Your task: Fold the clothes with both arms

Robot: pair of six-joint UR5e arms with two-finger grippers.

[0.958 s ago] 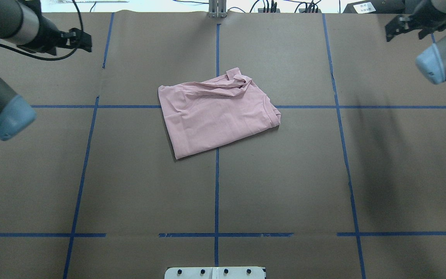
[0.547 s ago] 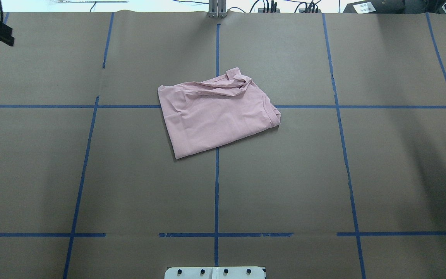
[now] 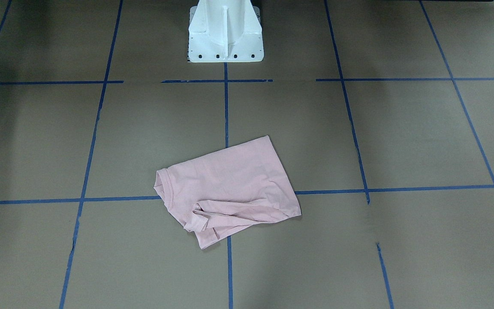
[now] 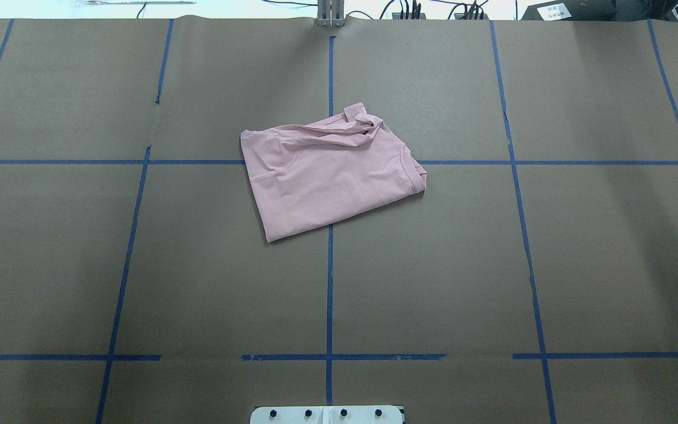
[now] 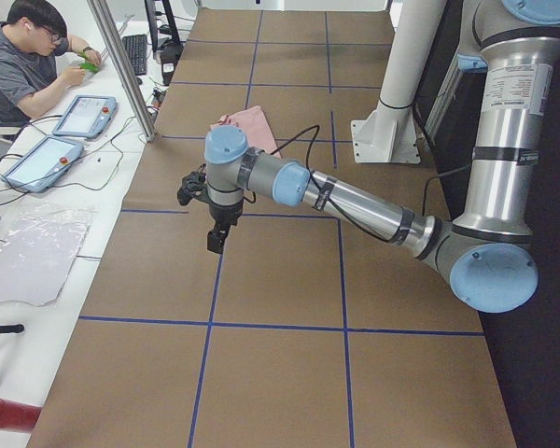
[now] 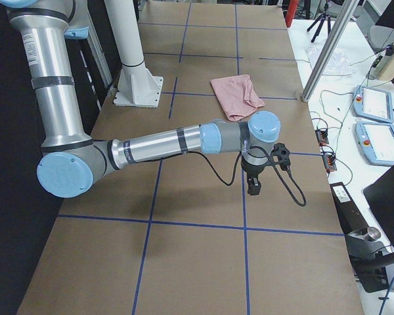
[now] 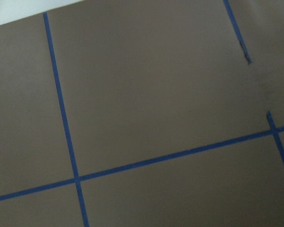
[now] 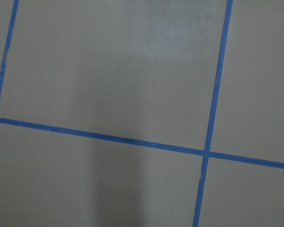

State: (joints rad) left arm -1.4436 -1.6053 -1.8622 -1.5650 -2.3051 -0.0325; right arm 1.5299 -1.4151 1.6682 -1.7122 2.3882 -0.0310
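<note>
Pink T-shirt (image 4: 330,176) lies folded on the table, close to its middle, in a rough rectangle that is turned a little against the grid. It covers the crossing of the long centre line and one cross line of the blue tape lines (image 4: 329,282). In the overhead view its ribbed collar (image 4: 416,172) is at the right-hand edge of the fold. A bunched, wrinkled sleeve part (image 4: 362,122) lies along the far edge, on the side away from the robot. The near corner is flat and sharp. Nothing touches the shirt, and it rests directly on the brown paper (image 4: 209,277) that covers the table.

Both arms are well apart from the shirt, one over each end of the table. The left arm (image 5: 355,205) reaches out low over the paper, and the left gripper (image 5: 215,245) points down above a blue line without touching it. Its jaws are apart. The right arm (image 6: 157,147) stretches the same way at the other end, and the right gripper (image 6: 255,190) hangs above the paper. Its jaws are also apart. Both wrist cameras show paper and tape crossings, and the left one also shows a strip of white surface beyond the paper's edge.

The white pedestal base (image 3: 225,34) stands at the robot's side of the table. A person (image 5: 28,65) sits at a side desk beyond the table's long edge, near two tablets (image 5: 61,135).
</note>
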